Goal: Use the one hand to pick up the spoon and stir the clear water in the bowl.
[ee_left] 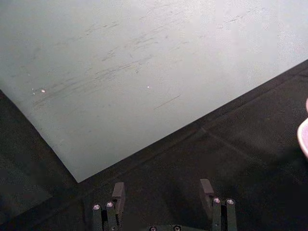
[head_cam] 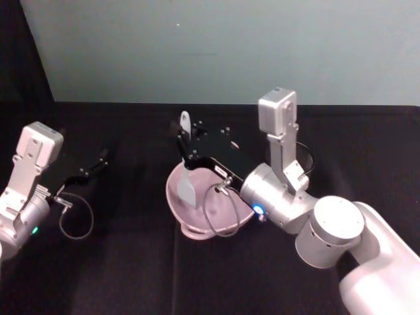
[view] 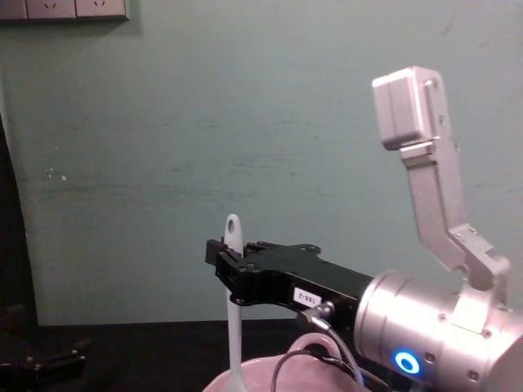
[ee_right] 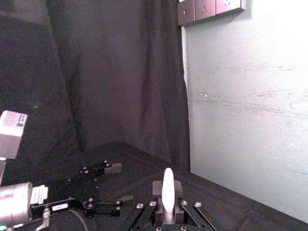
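My right gripper (head_cam: pixel 184 152) is shut on the spoon (head_cam: pixel 186 187), a slim white utensil held upright over the pale pink bowl (head_cam: pixel 172 197). The flat blade reaches down inside the bowl, and the handle end with its hole sticks up above the fingers. From the chest view the spoon (view: pixel 234 318) runs straight down from the gripper (view: pixel 225 265) to the bowl's rim (view: pixel 249 381). In the right wrist view the handle (ee_right: pixel 167 190) stands between the fingers. I cannot make out the clear water against the pink inside. My left gripper (head_cam: pixel 103 158) rests open at the far left.
The table is covered in black cloth (head_cam: pixel 131 275), with a pale green wall (head_cam: pixel 216 46) behind it. A grey cable (head_cam: pixel 220 213) from my right wrist loops over the bowl's near side. The bowl's edge (ee_left: pixel 304 132) shows in the left wrist view.
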`<state>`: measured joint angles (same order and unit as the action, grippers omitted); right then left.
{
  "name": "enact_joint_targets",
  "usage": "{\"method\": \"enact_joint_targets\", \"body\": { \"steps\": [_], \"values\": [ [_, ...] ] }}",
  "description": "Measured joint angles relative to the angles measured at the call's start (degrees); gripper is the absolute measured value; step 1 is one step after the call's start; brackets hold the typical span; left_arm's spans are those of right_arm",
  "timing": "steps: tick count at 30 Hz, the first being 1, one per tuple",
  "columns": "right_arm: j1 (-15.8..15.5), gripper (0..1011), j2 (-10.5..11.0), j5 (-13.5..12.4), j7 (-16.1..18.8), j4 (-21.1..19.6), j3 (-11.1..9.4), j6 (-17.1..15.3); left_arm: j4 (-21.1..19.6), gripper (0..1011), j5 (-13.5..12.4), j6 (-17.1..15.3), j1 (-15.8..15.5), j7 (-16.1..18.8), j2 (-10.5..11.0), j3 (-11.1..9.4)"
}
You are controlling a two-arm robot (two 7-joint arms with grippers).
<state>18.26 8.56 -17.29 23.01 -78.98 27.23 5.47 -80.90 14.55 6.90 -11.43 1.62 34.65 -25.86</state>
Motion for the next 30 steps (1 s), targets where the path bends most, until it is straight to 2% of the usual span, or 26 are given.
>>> {"method": "enact_joint_targets", "body": {
  "steps": [7, 14, 21, 30],
  "values": [
    [3.0, 121, -1.4, 0.4, -0.1, 3.8, -0.1, 0.4, 0.0, 1011, 0.0, 0.0, 0.0, 0.0, 0.0, 0.0],
    [5.0, 121, -1.7, 0.6, -0.9, 6.9, -1.4, 0.6, 0.0, 1011, 0.0, 0.0, 0.0, 0.0, 0.0, 0.0],
    [4.8, 121, -0.9, 0.5, -1.4, 6.7, -2.9, 0.6, 0.0, 1011, 0.0, 0.0, 0.0, 0.0, 0.0, 0.0],
    [2.1, 121, 1.6, 0.1, -1.7, 3.4, -4.8, 0.0, 0.0, 1011, 0.0, 0.0, 0.0, 0.0, 0.0, 0.0]
  ]
}}
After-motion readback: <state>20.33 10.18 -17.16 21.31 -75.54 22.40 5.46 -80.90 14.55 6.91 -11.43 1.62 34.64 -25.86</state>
